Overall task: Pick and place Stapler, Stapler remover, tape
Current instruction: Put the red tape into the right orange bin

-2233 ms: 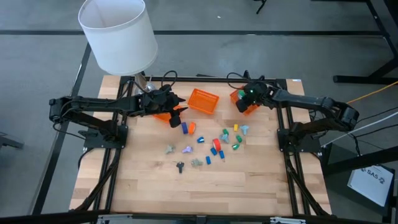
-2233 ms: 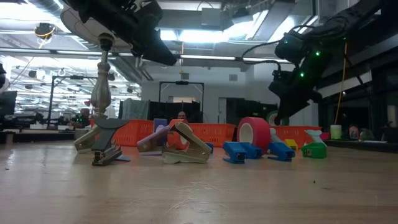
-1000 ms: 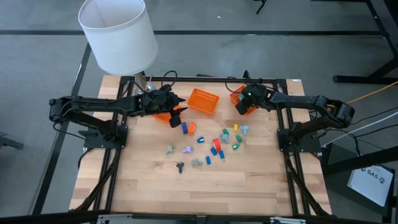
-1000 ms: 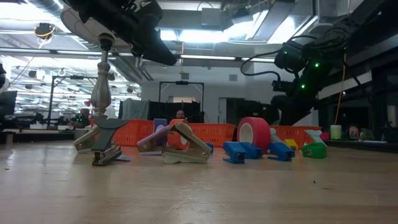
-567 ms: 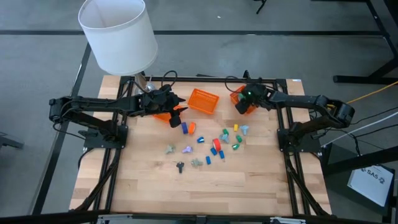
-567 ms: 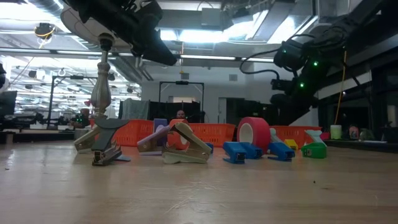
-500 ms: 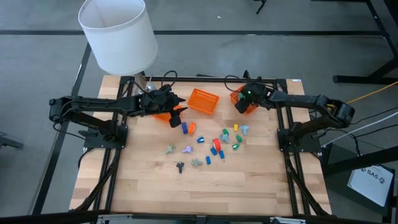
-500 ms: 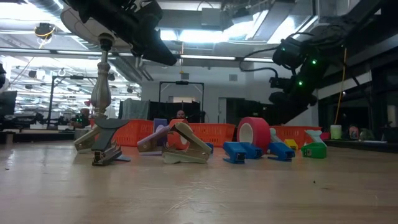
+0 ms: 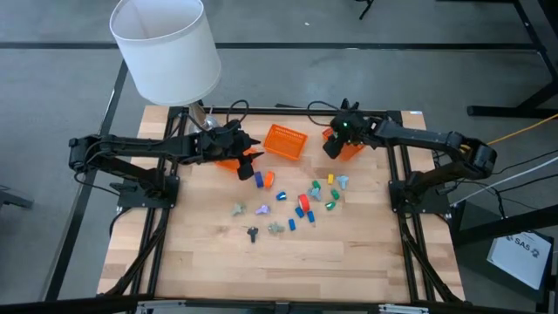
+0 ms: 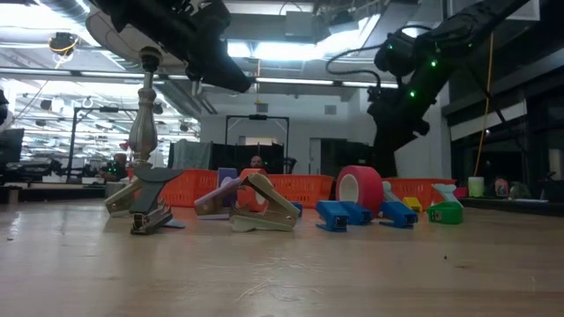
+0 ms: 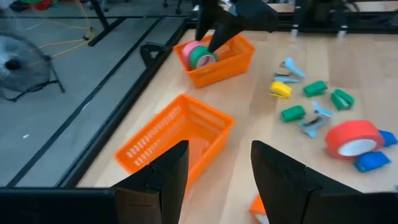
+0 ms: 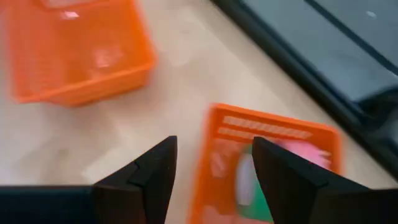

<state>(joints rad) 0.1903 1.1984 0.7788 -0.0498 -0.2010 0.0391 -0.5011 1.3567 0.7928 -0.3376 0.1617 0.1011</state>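
Note:
My right gripper [image 9: 334, 144] hangs open above the right orange basket [image 9: 346, 145], which holds a pink and a green tape roll [image 11: 199, 55]. In its own wrist view the basket and rolls [image 12: 273, 171] lie just ahead of the spread fingers. My left gripper [image 9: 250, 160] waits open over the left basket [image 9: 228, 162]. A red tape roll [image 10: 359, 189] stands on edge on the table, also seen as the red roll [image 11: 354, 138]. A grey stapler [image 10: 145, 211] and claw-shaped staple removers [image 10: 263, 210] rest on the wood.
A middle orange basket [image 9: 285, 141] sits between the two arms. Small blue, green and yellow pieces [image 9: 318, 196] are scattered mid-table. A lamp with a white shade [image 9: 166, 48] stands at the far left corner. The near third of the table [image 9: 288, 270] is bare wood.
My right gripper has risen from the right basket and shifted a little toward the table's left, swinging its arm higher in the low view. The rolls stay in the basket. My left arm has kept still.

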